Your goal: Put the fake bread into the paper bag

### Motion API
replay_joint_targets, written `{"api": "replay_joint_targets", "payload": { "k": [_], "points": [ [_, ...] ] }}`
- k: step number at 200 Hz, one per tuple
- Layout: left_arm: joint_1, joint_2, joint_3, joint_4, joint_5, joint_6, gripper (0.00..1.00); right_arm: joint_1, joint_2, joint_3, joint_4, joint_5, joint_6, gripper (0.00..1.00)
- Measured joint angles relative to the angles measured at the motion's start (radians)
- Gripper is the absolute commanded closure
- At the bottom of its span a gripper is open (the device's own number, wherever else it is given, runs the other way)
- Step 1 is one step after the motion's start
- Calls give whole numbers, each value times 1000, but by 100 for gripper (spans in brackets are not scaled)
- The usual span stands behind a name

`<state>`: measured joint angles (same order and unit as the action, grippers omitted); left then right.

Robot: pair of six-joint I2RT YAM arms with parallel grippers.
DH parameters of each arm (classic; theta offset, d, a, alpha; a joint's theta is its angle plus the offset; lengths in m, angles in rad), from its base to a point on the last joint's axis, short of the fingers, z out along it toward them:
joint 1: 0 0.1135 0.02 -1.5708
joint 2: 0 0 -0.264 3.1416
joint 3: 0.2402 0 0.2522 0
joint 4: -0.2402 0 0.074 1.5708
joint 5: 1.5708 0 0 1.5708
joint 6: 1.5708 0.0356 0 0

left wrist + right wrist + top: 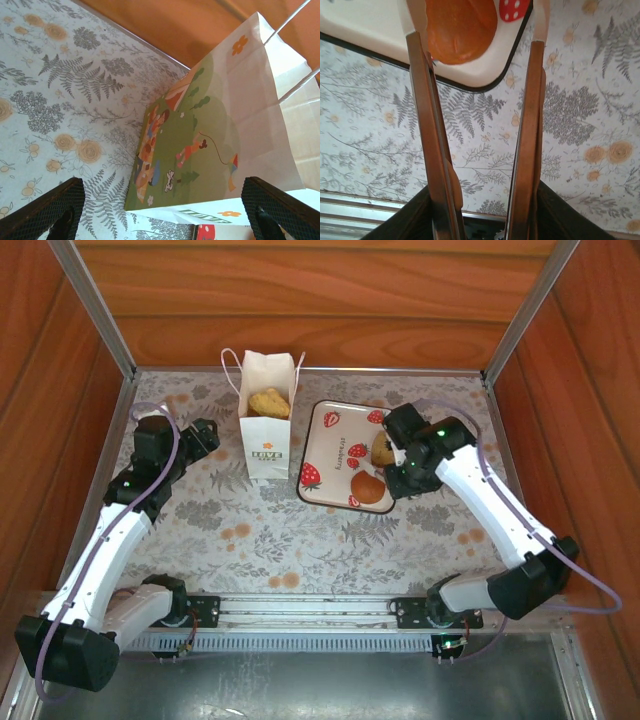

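The step in hand is fetching the next piece of bread from the tray. One golden pastry [269, 402] already sits in the open mouth of the paper bag [268, 435].

The left gripper [205, 433] is beside the bag with its jaws spread wide. Its dark pads [45, 215] stand well apart, and the bag's printed side lies just ahead of them, apparently untouched.

The right gripper [395, 455] is pinching a pair of brown tongs [432, 140], its black fingers against their outer sides. The tong arms stand apart with nothing between them. Straight ahead of their tips is the corner of the tray [360, 25]. An orange-brown bun [460, 30] lies there, close to the left arm's tip, while the other arm runs just outside the rim over the table [580, 100]. A second, lighter piece [383, 450] lies right by this gripper.

The next move probably calls for shifting the tongs sideways until both tips straddle the bun, then lowering and squeezing. A smooth, rounded toy could slip out if it is gripped off-centre.
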<state>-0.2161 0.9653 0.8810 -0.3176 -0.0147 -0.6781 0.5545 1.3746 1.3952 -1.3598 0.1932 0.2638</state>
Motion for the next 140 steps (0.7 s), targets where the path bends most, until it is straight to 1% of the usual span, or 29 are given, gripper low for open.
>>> {"api": "replay_joint_targets", "payload": {
  "k": [61, 140],
  "points": [
    [22, 0, 0, 8, 1, -3, 12, 0, 6, -90, 29, -68, 13, 52],
    [33, 0, 0, 8, 12, -11, 11, -1, 36, -110, 75, -89, 18, 49]
  ]
}}
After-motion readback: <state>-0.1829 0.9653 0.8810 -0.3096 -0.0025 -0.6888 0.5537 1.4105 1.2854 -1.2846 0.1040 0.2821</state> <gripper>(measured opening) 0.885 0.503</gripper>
